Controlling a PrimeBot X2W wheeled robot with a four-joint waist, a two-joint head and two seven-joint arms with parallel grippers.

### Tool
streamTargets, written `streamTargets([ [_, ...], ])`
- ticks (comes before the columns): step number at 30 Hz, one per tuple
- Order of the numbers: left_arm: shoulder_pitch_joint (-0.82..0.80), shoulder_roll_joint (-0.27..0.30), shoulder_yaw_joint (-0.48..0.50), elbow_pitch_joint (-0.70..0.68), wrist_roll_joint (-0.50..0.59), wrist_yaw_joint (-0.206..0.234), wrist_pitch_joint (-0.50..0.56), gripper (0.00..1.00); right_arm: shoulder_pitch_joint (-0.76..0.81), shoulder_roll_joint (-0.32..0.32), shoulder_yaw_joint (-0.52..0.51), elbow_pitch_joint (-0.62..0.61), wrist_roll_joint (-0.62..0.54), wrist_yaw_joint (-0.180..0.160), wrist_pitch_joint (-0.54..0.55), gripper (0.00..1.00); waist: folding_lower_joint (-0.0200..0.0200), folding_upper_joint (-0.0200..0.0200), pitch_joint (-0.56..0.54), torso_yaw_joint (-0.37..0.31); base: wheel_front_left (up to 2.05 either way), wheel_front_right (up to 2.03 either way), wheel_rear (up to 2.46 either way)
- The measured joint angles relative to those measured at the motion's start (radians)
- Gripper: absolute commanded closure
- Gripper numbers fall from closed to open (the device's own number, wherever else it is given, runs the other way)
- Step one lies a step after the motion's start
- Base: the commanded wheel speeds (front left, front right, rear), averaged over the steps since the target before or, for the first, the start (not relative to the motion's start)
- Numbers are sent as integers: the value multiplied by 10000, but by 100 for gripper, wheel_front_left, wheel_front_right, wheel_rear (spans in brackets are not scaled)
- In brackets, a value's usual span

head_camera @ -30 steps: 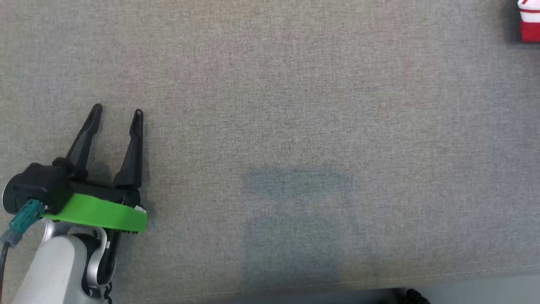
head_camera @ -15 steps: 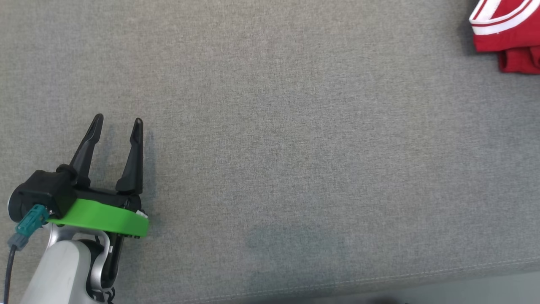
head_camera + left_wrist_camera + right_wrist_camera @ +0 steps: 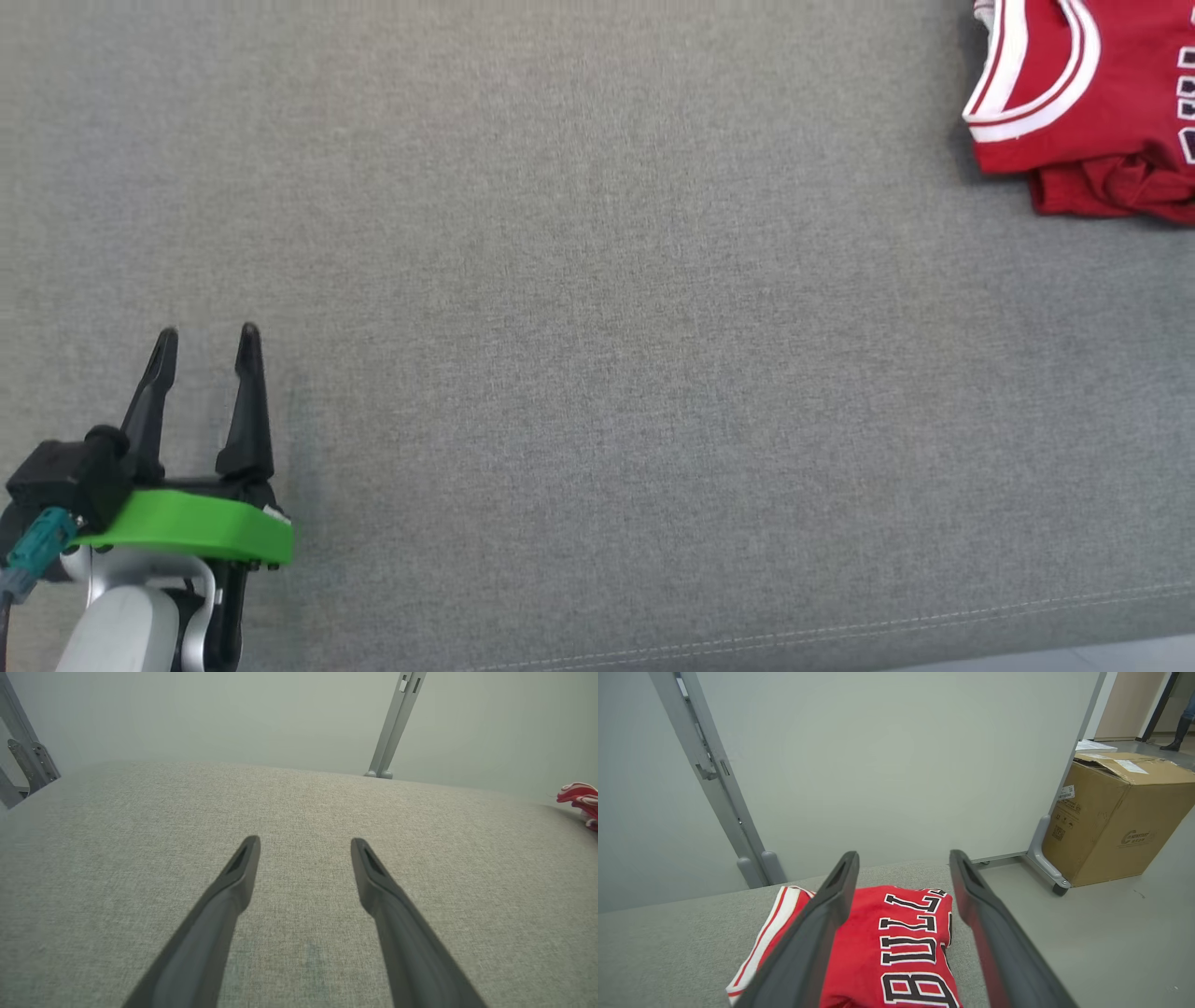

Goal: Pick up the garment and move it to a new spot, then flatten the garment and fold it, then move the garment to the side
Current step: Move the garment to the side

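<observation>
The garment [image 3: 1092, 103] is a red jersey with white trim and black lettering, folded into a compact bundle at the far right of the grey padded surface. The left wrist view catches a sliver of the garment [image 3: 579, 798] at its right edge. My left gripper [image 3: 207, 341] hovers open over bare fabric at the lower left, far from the jersey, with nothing between its fingers [image 3: 243, 868]. In the right wrist view my right gripper [image 3: 903, 858] stands open, raised well clear of the table, with the garment [image 3: 896, 952] beyond and below its fingers.
The grey fabric surface [image 3: 597, 327] has its seamed front edge along the bottom. Past its far end stand a pale partition wall [image 3: 878, 765] with metal posts and a cardboard box [image 3: 1115, 816] on the floor. A person's boot [image 3: 1174, 742] shows in the doorway.
The head camera has swung right, bringing more of the jersey into view at the upper right. The left gripper now sits lower and further left in the picture, still open.
</observation>
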Motion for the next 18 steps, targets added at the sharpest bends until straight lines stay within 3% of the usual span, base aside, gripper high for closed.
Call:
streamTargets([
  [9, 646, -44, -96, 591, 35, 121, -73, 0, 2269, 1070, 556, -1062, -481, -113, -1329, 0, 0, 0, -1200, 189, 0, 0, 0],
  [18, 802, -46, -15, 825, 123, 226, -77, 0, 4085, 1835, 974, -1457, -1570, -456, -1453, 0, 0, 0, -1979, 704, 0, 0, 0],
])
